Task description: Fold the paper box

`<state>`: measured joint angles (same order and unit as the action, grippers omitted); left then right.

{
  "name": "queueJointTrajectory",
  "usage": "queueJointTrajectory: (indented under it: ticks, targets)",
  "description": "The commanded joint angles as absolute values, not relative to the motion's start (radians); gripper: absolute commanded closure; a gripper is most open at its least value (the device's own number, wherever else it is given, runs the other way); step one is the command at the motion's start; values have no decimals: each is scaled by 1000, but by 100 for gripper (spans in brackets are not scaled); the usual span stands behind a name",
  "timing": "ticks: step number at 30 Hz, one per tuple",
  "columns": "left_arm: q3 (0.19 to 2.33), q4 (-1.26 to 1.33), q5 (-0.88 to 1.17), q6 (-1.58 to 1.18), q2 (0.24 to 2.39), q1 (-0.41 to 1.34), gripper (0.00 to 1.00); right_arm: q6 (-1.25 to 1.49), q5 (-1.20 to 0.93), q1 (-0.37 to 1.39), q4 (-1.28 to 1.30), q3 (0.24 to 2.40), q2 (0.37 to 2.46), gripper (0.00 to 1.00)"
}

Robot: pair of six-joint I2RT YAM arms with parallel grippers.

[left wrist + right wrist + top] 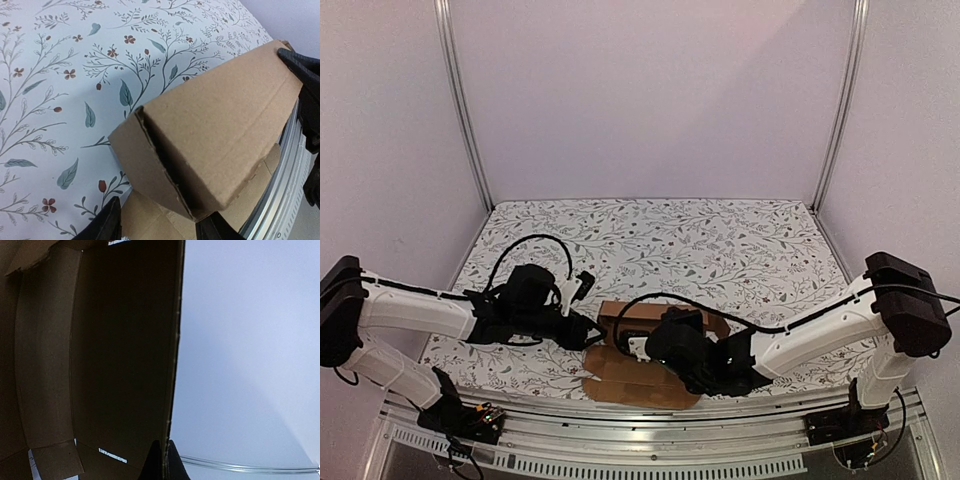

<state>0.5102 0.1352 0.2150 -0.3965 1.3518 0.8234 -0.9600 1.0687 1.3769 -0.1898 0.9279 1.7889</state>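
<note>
Top external, one paper box (632,378), left hand (590,333), right hand (645,346)

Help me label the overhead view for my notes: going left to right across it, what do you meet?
left arm's base → left gripper → paper box → right arm's base

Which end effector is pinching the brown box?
The right end effector: its fingers are shut on a thin edge of the paper box. The left end effector has its fingers apart.
</note>
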Motion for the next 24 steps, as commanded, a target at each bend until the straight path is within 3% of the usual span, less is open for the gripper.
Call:
queueJointTrajectory:
  ticks: [1,24]
  targets:
    - [545,124,154,-372,1392,855,50,-942,1093,1392,-190,929,1827,100]
    - [567,235,-81,-406,1488,972,55,-814,1134,1393,-62,920,1862,100]
